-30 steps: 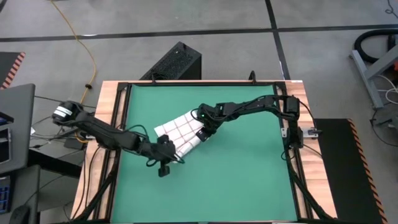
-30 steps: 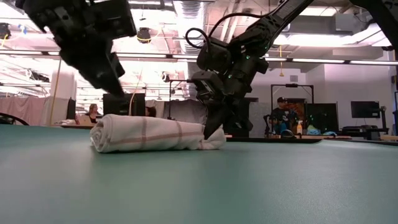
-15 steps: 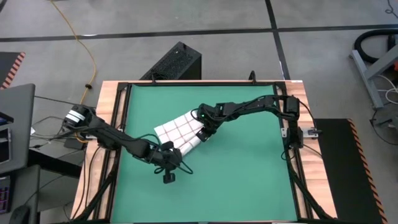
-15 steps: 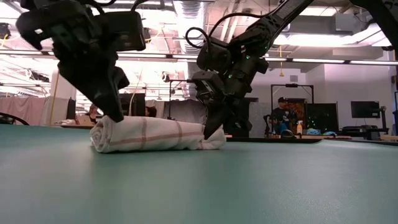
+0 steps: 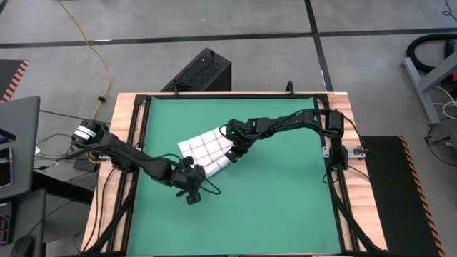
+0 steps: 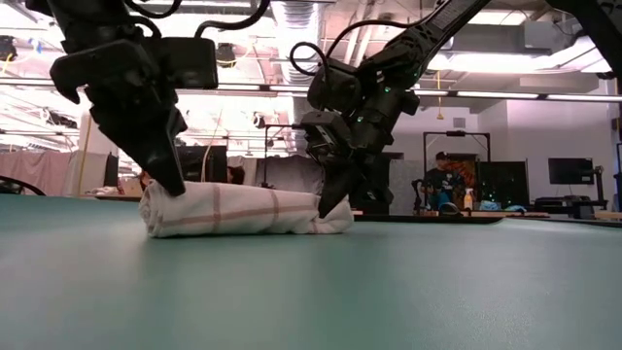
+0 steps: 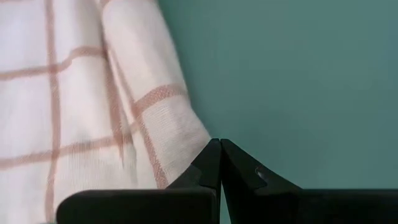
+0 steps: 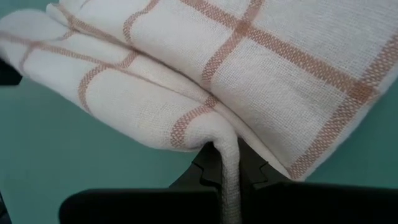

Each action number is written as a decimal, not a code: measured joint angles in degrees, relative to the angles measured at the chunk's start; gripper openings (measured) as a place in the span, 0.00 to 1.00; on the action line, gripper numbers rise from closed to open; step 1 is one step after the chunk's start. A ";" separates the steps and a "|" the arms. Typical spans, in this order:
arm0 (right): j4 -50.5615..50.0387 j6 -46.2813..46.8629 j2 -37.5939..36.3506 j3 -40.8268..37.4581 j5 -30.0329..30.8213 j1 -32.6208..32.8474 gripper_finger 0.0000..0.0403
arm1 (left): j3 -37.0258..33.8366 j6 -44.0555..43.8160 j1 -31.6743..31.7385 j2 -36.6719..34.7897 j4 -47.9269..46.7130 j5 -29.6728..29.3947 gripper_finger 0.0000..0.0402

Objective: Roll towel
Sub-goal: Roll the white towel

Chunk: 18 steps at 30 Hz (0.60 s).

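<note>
Task object: soft white cloth towel with thin red check lines (image 5: 207,153), partly rolled, lying left of centre on the green-matted counter (image 5: 285,193).
Long axis: in the high view the roll runs diagonally, from its near-left end up to its far-right end; in the low view it lies level on the mat.
Right tool (image 8: 228,163): at the far-right end of the roll, clenched on a pinched fold of the towel's edge.
Left tool (image 7: 220,163): at the near-left end, fingers pressed together and holding nothing; its tips are above the mat, at the top of the roll.
Contact: the left tool appears to touch the cloth, though the low view does not settle this.
Governing relation: each tool stands at one end of the long axis, so rolling likely proceeds across that axis.
Nearer arm: both are at the towel; only the right one grips it.
</note>
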 joint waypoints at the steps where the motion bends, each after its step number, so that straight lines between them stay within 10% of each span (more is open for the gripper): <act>1: -0.04 0.00 0.01 0.00 -0.01 0.00 0.05 | 0.00 -0.14 0.16 -0.25 -0.61 -0.13 0.00; 11: -0.26 -0.11 0.02 0.00 -0.27 0.04 0.05 | -0.35 0.15 3.48 -6.93 -9.53 -11.13 0.00; 18: -0.31 0.25 0.02 0.00 -0.26 0.04 0.05 | -0.38 4.64 3.97 -9.99 0.03 -7.79 0.00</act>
